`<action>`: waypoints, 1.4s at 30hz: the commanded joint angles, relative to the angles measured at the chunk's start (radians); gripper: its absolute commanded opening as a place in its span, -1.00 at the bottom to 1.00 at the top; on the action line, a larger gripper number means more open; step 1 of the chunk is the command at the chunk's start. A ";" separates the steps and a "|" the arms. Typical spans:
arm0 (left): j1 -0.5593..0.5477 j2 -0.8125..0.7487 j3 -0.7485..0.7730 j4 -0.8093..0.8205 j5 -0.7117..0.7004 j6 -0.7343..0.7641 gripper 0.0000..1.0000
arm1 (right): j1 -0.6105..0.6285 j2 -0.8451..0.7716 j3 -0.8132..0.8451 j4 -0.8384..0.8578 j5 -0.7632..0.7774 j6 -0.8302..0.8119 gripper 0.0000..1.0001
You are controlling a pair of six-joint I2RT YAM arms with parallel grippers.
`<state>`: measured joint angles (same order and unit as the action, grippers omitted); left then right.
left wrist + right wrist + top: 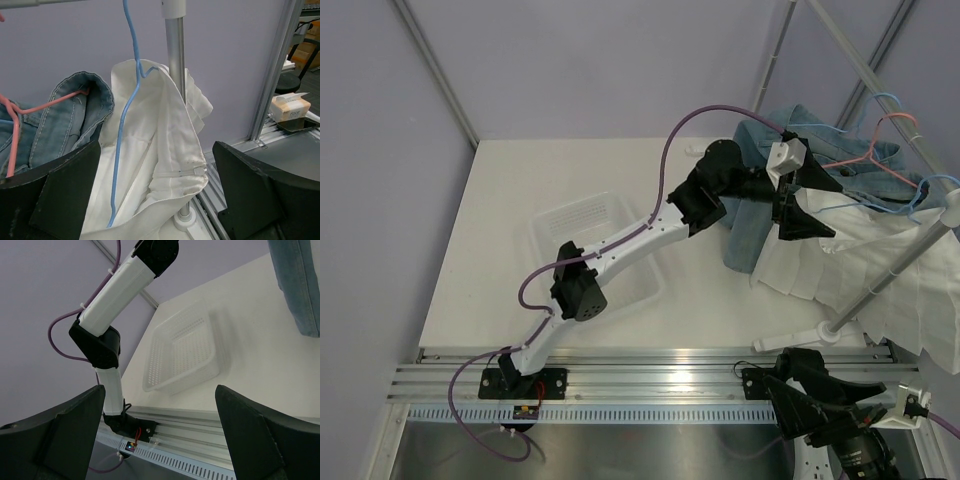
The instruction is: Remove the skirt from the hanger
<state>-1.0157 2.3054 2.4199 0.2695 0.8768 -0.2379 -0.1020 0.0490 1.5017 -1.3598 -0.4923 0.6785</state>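
Lilac walls (60, 45); creased white skirt (165, 130) on blue wire hanger (127, 107); left gripper (156, 165), right gripper (160, 400) splayed wide.

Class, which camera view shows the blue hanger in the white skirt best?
Left wrist: the blue hanger runs close-up from the top edge down into the skirt. The top view shows only thin, distant blue wire; the right wrist shows none of it.

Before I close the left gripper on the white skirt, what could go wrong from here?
1. The blue hanger runs down through the white skirt, between the fingers of the open left gripper. Closing may pinch wire with cloth and drag the hanger along.
2. The denim garment on the pink hanger hangs beside the skirt and could get caught too.
3. The rack pole stands just behind; a hard pull might topple it.
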 commanded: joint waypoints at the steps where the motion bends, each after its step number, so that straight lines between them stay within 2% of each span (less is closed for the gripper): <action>1: -0.020 0.028 0.047 0.063 -0.036 -0.011 0.98 | -0.013 0.026 0.000 -0.196 -0.031 0.001 0.99; 7: -0.035 0.070 0.071 0.086 -0.165 -0.008 0.98 | -0.019 0.026 0.014 -0.190 -0.040 0.001 0.99; 14: -0.037 0.097 0.110 0.142 -0.245 -0.047 0.98 | -0.022 0.031 0.048 -0.206 -0.045 -0.004 0.99; 32: -0.076 0.137 0.120 0.080 -0.231 0.002 0.98 | -0.031 0.031 0.065 -0.199 -0.052 0.001 0.99; 36: -0.093 0.147 0.125 0.065 -0.234 0.017 0.85 | -0.034 0.031 0.065 -0.200 -0.054 0.003 0.99; 38: -0.093 0.152 0.127 0.060 -0.230 0.017 0.65 | -0.036 0.031 0.068 -0.202 -0.055 0.004 0.99; 42: -0.093 0.149 0.127 0.059 -0.228 0.015 0.40 | -0.038 0.026 0.066 -0.206 -0.054 0.000 0.99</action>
<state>-1.1072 2.4531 2.4943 0.2996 0.6537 -0.2436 -0.1276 0.0490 1.5646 -1.3594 -0.5182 0.6785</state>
